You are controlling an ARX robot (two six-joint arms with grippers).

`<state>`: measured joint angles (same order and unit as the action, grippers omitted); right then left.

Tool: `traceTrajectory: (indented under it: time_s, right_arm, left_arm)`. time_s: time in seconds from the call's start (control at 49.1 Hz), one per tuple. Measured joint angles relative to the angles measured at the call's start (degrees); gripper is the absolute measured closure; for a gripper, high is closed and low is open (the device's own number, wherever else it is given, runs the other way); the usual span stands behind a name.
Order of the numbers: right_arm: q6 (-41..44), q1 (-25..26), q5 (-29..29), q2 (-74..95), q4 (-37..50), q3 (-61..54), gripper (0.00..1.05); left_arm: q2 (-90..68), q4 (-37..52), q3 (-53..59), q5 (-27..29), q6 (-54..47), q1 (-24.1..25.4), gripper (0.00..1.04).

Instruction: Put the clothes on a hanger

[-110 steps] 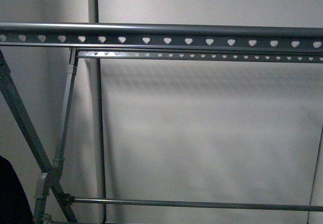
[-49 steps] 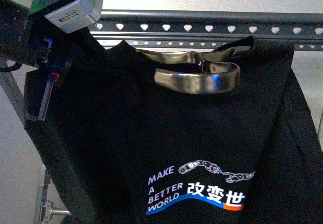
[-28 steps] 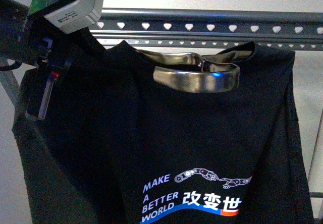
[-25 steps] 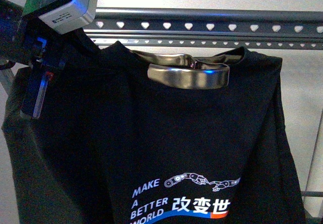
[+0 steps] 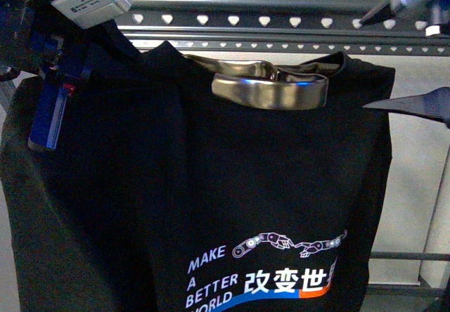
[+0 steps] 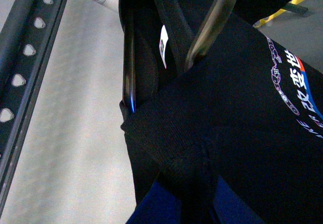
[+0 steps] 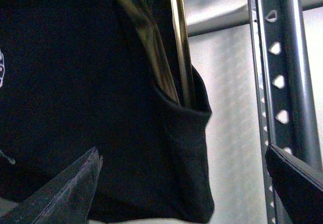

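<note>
The clothes (image 5: 232, 185), a black T-shirt with white "MAKE A BETTER WORLD" print, hang in front of the hanger (image 5: 281, 21), a grey rack whose rails have heart-shaped holes. A shiny curved band forms the collar. My left gripper (image 6: 194, 183) is shut on the shirt's shoulder; its arm (image 5: 53, 94) shows at the upper left. My right gripper (image 5: 365, 62) is open at the shirt's other shoulder. In the right wrist view the gripper (image 7: 181, 183) has its fingers (image 7: 65, 188) on either side of the shoulder fold (image 7: 186, 133), apart from it, next to the rail (image 7: 282, 72).
A white wall stands behind the rack. A lower cross tube (image 5: 408, 256) and an upright (image 5: 439, 206) show at the right. A yellow-black floor strip (image 6: 282, 11) shows in the left wrist view.
The shirt came up in front of the bare rack and has shifted slightly sideways. My right gripper's open fingers have come into view at the shirt's right shoulder.
</note>
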<state>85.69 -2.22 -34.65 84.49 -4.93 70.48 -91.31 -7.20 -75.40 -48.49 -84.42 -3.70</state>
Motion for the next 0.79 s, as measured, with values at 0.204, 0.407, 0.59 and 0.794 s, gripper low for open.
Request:
traceTrajectory:
  time_s: [0.204,0.407,0.59,0.794]
  right_arm:
    - [-1.81,-2.38,4.79,5.53,-0.81,3.43,0.28]
    - [-4.68,-2.27,5.95,9.64,0.61,5.75,0.62]
    - [-6.12,-1.77,4.83,9.40,2.27,4.79,0.96]
    - [-6.27,0.39,1.55,8.07,3.96,-1.14,1.01]
  left_arm:
    - [0.00,0.00,0.00,-0.02,-0.02,0.00,1.01]
    - [0.00,0.00,0.00,-0.07,-0.15,0.00,1.01]
    - [0.00,0.02,0.00,-0.07,-0.57,0.00,1.01]
    - [0.22,0.24,0.00,-0.63,-0.74,-0.02,0.74]
